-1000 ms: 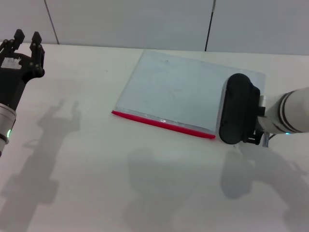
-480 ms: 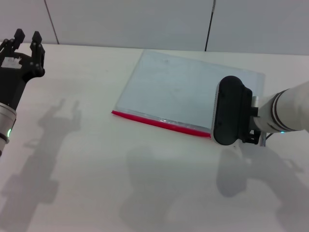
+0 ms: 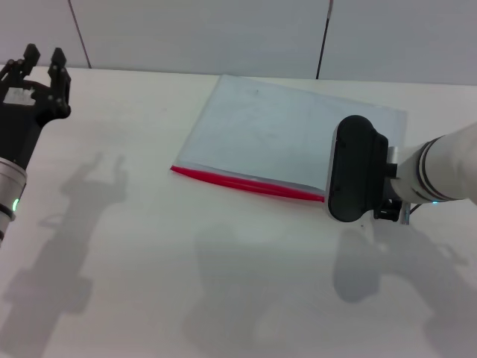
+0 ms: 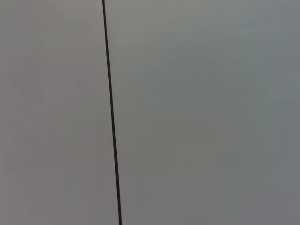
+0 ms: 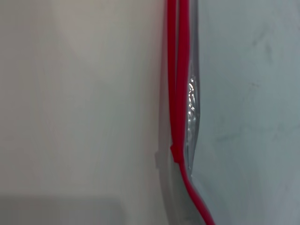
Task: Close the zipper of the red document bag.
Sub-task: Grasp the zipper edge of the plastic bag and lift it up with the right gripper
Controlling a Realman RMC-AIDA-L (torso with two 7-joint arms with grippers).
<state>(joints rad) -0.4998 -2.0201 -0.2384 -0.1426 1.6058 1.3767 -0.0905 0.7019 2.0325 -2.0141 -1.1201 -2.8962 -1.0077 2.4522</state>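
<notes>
Head view, bag: your red document bag (image 3: 291,134) lay flat on the table (image 3: 149,253), right of centre, with its red-trimmed long edge toward the robot.
Head view, right claw: your right claw (image 3: 358,181) sat at the right-hand end of the zipper (image 3: 246,183); its black housing hid the fingers, so I could not tell whether they were spread or pinching the slider.
Head view, change: over the last second the right claw had crept leftward along the red edge, and the strip near it had bowed slightly instead of lying straight.
Head view, left claw: your left claw (image 3: 41,67) hung parked over the far left of the table, well apart from the bag, its fingers spread.
Left wrist view: you only got a blank wall with one dark seam.
Right wrist view, zipper: the zipper (image 5: 180,108) showed as two red rails close together, with a small kink low in the strip.
Right wrist view, meaning: the pull seemed barely begun, and most of the edge was probably left to close.
</notes>
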